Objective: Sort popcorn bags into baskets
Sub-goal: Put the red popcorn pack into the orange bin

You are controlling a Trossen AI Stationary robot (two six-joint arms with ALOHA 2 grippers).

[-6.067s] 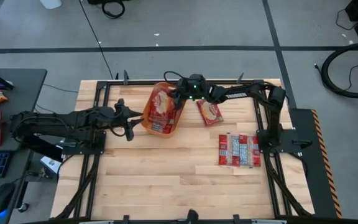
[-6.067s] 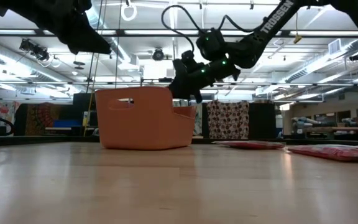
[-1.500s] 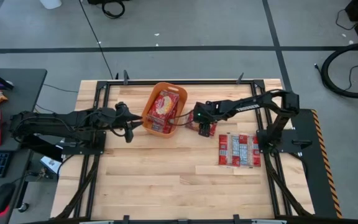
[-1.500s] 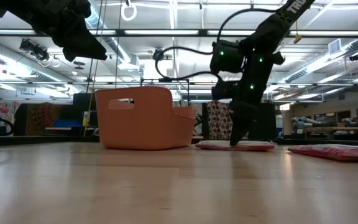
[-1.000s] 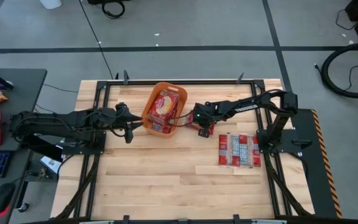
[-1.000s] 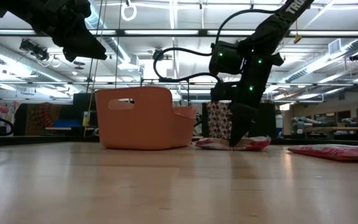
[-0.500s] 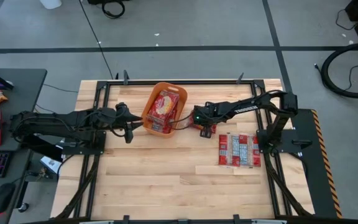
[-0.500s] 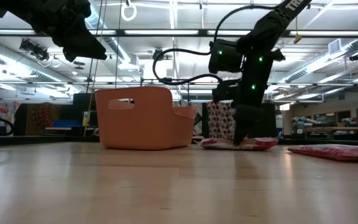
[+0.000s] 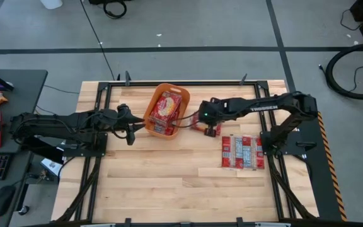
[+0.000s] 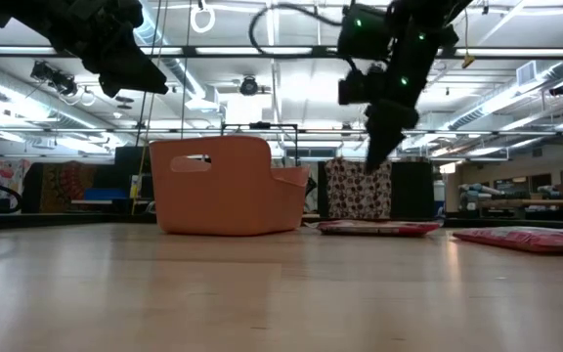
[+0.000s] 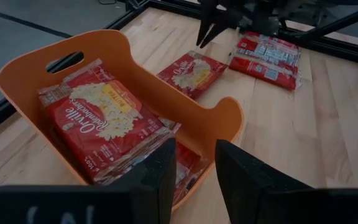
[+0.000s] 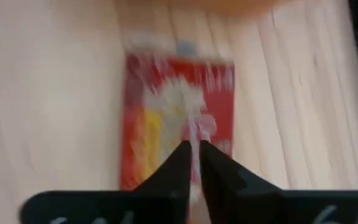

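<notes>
One flat red popcorn packet lay on the wooden table just beside the orange plastic tub, under the right gripper. Low view: that gripper hung clear above the packet, nothing between its fingers. Left wrist: the left gripper, slightly spread, faced the tub. Right wrist: nearly closed fingertips pointed along the packet's long axis.
</notes>
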